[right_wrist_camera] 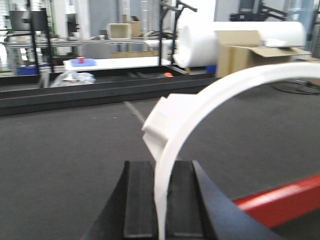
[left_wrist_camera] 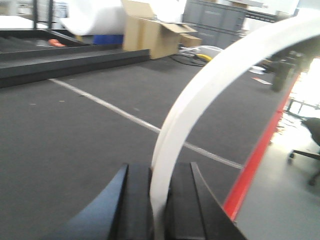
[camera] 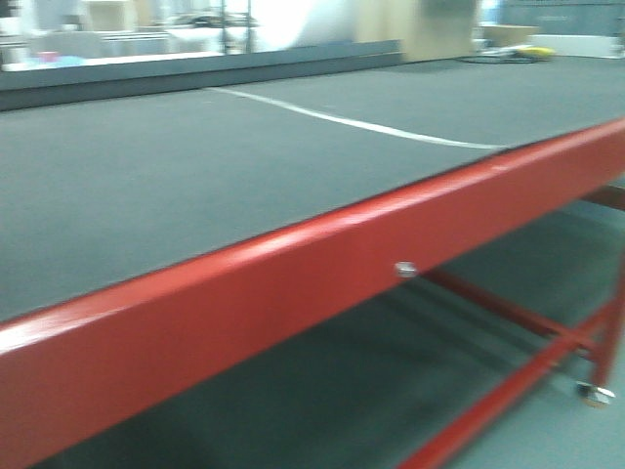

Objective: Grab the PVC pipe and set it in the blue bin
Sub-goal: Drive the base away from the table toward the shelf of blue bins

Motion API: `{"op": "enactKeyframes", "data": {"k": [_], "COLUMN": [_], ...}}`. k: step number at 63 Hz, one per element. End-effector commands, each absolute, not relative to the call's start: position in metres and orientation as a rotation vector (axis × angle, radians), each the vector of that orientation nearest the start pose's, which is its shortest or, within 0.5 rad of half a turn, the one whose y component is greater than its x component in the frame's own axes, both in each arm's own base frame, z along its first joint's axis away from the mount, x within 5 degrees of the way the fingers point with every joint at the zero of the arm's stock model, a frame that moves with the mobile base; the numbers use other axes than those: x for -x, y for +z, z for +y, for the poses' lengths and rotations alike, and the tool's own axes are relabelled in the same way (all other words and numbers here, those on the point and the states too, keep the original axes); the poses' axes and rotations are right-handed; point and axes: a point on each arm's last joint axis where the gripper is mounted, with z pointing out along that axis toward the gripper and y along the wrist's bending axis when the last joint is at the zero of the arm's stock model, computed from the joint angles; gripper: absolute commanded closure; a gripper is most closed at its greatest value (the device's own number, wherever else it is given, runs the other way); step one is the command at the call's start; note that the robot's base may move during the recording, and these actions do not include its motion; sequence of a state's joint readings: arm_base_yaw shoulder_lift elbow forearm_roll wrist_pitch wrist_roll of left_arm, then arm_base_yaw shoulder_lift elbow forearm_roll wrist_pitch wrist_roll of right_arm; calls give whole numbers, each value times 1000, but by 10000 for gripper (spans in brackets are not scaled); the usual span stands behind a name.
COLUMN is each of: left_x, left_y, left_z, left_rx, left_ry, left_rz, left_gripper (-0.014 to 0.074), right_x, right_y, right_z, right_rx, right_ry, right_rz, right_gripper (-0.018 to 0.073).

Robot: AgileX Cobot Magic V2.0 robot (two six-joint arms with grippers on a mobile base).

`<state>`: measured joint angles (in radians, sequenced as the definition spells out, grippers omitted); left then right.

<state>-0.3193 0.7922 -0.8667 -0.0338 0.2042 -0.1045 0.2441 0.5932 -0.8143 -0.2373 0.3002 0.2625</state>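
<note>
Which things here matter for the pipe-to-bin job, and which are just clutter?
Job:
- PVC pipe, clamped in the left gripper and the right gripper
- blue bin: not clearly in view

Lying about:
- cardboard box
- white foam roll
- office chair
- red-edged table (just the work surface)

Red-edged grey table (camera: pixel 244 283); cardboard box (right_wrist_camera: pixel 245 50) and white roll (right_wrist_camera: pixel 200 45) behind

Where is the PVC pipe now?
Clamped in both grippers: the left wrist view shows the PVC pipe rising from the left gripper, the right wrist view from the right gripper, arching above the tabletop.
</note>
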Motion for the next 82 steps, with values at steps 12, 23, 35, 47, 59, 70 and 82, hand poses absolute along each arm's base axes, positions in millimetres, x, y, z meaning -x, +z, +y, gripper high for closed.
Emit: {"op": "enactKeyframes", "data": {"k": [12,23,35,47,59,70,82], "left_x": [-153,-153,-153,-153,-153,-153,-153], "left_y": [413,413,413,413,413,413,413], "left_z": [-52,-52,-52,-52,-52,-52,-52], "left_rx": [-152,-152,-152,-152,-152,-152,-152], "left_ry": [-366,-366,-366,-366,-366,-366,-366], "left_rz": [1588,1588,1588,1588,1588,1588,1588], "left_gripper": [707,707,707,707,707,707,707], "right_x": [-107,-107,-107,-107,-107,-107,-107], "right_y": [414,414,414,414,414,414,414], "right_z": [21,21,21,21,21,21,21], "right_rx": [118,118,118,118,118,118,118], "right_ry": [161,161,161,161,161,161,161], "right_rz": [1522,1522,1522,1522,1522,1522,1522], "right_gripper": [727,727,727,727,727,727,727]}}
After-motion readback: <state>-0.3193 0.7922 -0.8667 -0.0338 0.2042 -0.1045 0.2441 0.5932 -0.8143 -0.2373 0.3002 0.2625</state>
